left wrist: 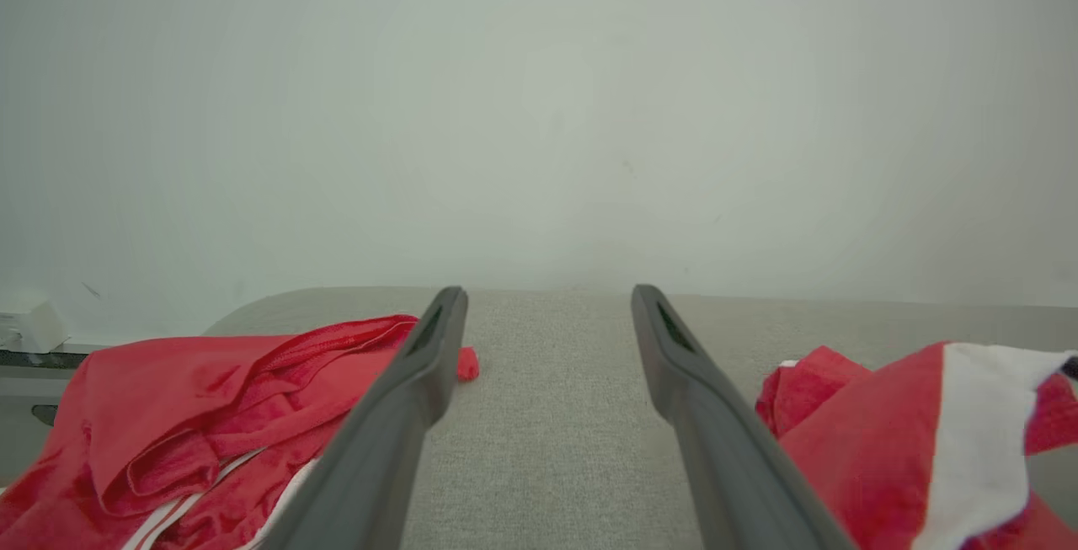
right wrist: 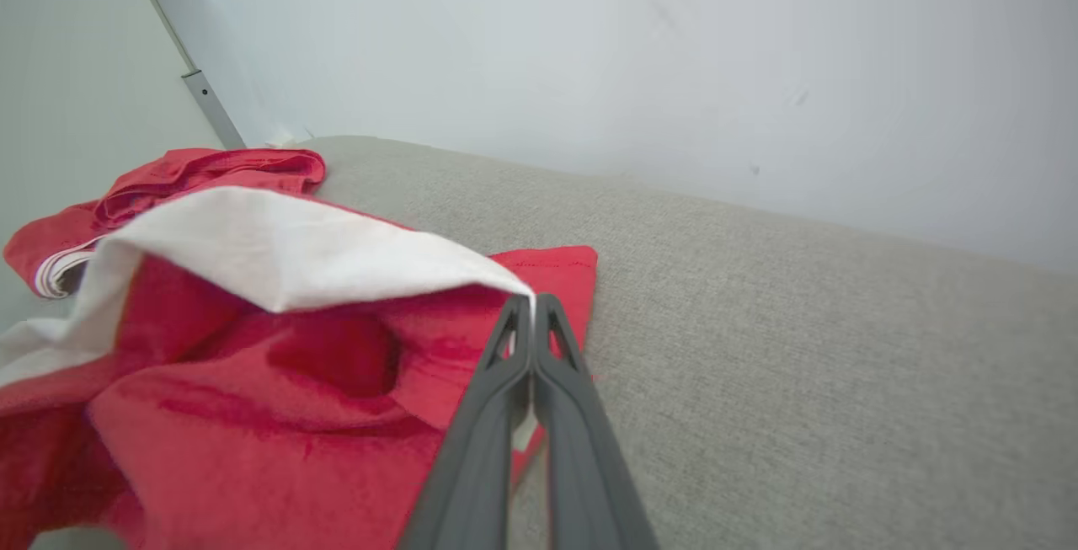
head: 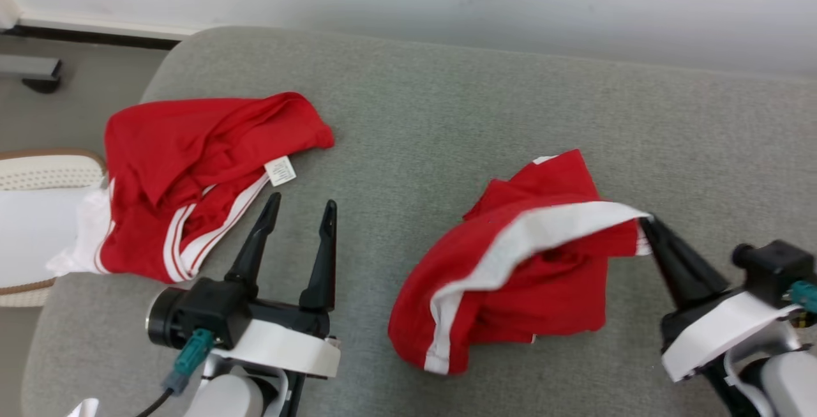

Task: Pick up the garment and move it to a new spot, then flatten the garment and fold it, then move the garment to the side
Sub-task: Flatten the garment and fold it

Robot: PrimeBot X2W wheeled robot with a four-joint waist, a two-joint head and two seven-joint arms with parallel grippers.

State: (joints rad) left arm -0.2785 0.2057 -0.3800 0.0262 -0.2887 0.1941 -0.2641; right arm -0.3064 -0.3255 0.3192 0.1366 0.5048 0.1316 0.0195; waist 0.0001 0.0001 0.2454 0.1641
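**Right pincer has the shorts by the corner, left one idle**

Head view: the right gripper (head: 646,220) comes in from the lower right, its forearm low at the frame edge and its fingers angled up and to the left. The jaws are pressed together on the corner of the garment (head: 510,276), right at the end of its white band (head: 542,238). The garment is a rumpled red heap in the middle-right of the grey cushion (head: 447,104). Its long axis runs diagonally from the lower left up to that pinched corner, which is pulled up off the heap. So the bulk sits left of and below the fingertips. The left gripper (head: 302,201) sits at the lower left with its fingers pointing up the view and spread wide on nothing. It's between the garment and a second red garment (head: 191,161) lying further left.

Left wrist view: the left gripper (left wrist: 549,291) is level with bare cushion (left wrist: 547,415) between its parted fingers. The garment (left wrist: 884,440) is off to the right, clear of the fingers. The second red garment (left wrist: 194,415) is off to the left.

Right wrist view: the right gripper (right wrist: 530,304) has its fingers shut tip to tip on the white band's (right wrist: 278,247) corner. The garment (right wrist: 253,398) spreads left of and below the tips, and the cushion (right wrist: 800,348) lies bare to the right.
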